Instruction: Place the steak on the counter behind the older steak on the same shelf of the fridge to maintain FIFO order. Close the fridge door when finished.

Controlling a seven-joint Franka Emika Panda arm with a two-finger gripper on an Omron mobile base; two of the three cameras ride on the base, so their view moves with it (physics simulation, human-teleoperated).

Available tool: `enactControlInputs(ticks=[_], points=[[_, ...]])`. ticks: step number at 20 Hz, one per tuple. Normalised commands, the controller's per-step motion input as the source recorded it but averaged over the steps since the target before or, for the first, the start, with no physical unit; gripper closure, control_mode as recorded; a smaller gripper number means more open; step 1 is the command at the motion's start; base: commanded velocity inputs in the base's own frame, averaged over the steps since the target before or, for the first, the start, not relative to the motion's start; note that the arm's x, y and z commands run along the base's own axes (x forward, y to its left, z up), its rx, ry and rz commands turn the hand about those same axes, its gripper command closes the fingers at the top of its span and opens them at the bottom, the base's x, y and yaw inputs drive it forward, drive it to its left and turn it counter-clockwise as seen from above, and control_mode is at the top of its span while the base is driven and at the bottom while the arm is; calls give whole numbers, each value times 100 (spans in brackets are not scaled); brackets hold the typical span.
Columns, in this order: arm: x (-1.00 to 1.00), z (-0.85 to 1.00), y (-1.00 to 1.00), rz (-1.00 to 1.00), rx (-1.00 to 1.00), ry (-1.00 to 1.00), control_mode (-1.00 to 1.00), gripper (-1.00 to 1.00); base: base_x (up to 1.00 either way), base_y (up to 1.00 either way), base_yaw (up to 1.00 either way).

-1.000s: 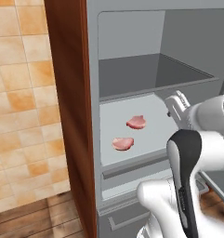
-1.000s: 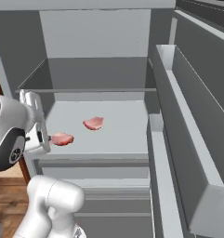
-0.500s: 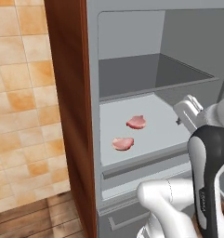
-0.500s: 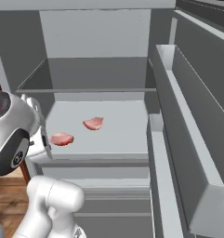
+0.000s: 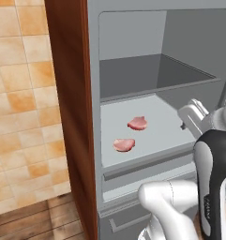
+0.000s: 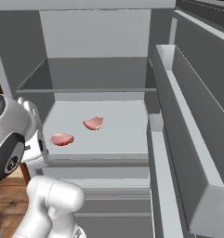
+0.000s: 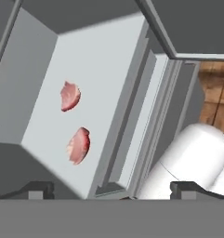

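The fridge [image 6: 99, 42] stands open, with the fridge door [image 6: 197, 139] swung out at the right. On the pale shelf [image 5: 166, 126] lie two raw steaks, a little apart. The steak [image 5: 137, 123] is farther in and more to the right; the older steak [image 5: 124, 145] is near the front lip. The tool [image 5: 193, 117] hangs by the left front corner of the shelf, fingers wide apart, holding nothing.

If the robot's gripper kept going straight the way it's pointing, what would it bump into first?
Probably the pale fridge shelf, near its front lip and beside the nearer steak. The open, empty gripper looks down onto it. Depth is hard to judge, so this is a guess.
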Motion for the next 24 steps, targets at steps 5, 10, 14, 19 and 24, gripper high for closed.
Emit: enactControlInputs(ticks=[5,10,14,19,24], points=[[-17,-4,1,-3,0,0,100,-100,-80,11,-18],[0,0,0,0,0,0,100,-100,-100,7,-37],[0,0,0,0,0,0,100,-100,-100,0,-50],[0,0,0,0,0,0,100,-100,-90,-17,-63],[0,0,0,0,0,0,100,-100,-34,-71,-64]])
